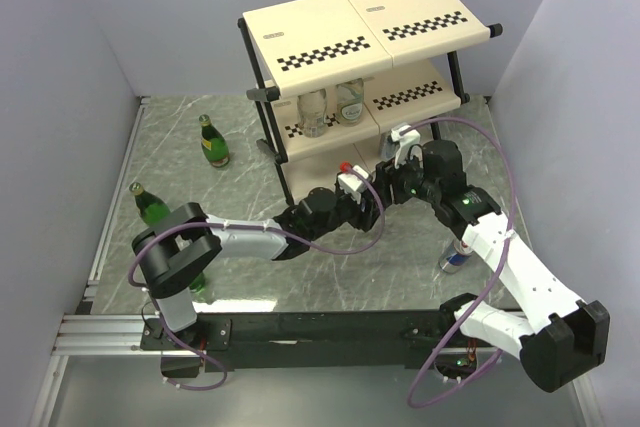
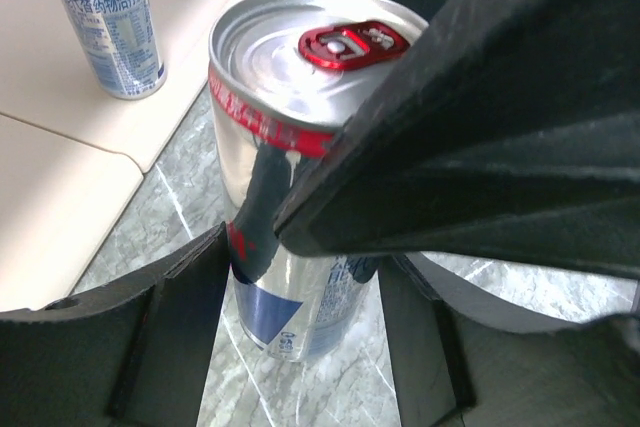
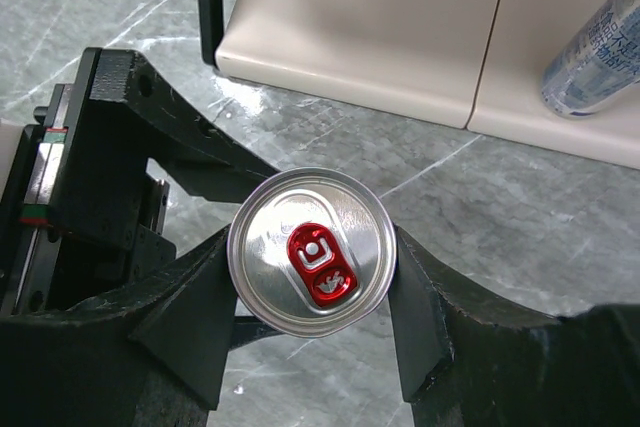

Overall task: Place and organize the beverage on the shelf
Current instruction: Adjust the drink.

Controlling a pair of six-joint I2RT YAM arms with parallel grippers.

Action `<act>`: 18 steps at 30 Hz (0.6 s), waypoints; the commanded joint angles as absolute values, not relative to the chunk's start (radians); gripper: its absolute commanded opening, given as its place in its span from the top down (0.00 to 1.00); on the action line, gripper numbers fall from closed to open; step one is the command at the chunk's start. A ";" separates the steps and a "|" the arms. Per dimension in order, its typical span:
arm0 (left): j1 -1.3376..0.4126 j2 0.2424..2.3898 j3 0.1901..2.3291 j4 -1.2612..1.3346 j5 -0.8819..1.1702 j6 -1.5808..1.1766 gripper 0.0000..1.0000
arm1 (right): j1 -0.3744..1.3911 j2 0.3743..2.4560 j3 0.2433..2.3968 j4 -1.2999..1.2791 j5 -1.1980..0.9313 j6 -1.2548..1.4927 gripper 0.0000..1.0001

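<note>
A slim silver-and-blue can [image 1: 347, 166] with a red tab is upright just in front of the shelf [image 1: 360, 22]. Both grippers are at it. My right gripper [image 3: 312, 282] comes from above, with its fingers pressed on both sides of the can's rim [image 3: 312, 252]. My left gripper [image 2: 305, 282] is around the can's body [image 2: 290, 127] lower down, its fingers not yet closed on it. Two clear bottles [image 1: 330, 107] stand on the middle tier. Another can [image 1: 455, 257] stands on the table by the right arm.
Green bottles stand on the marble table at the left [image 1: 213, 142] [image 1: 150, 205], and a third [image 1: 197, 282] is half hidden behind the left arm. A blue-printed container [image 2: 100, 17] stands on the bottom tier's cream panel [image 3: 380, 27]. A black shelf post [image 3: 208, 2] is close to the grippers.
</note>
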State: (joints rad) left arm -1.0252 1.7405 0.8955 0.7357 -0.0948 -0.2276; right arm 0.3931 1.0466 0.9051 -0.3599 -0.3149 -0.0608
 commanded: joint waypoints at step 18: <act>-1.026 1.755 0.966 0.779 -0.071 -0.204 0.41 | 0.411 1.046 0.954 -0.301 -0.350 -0.081 1.00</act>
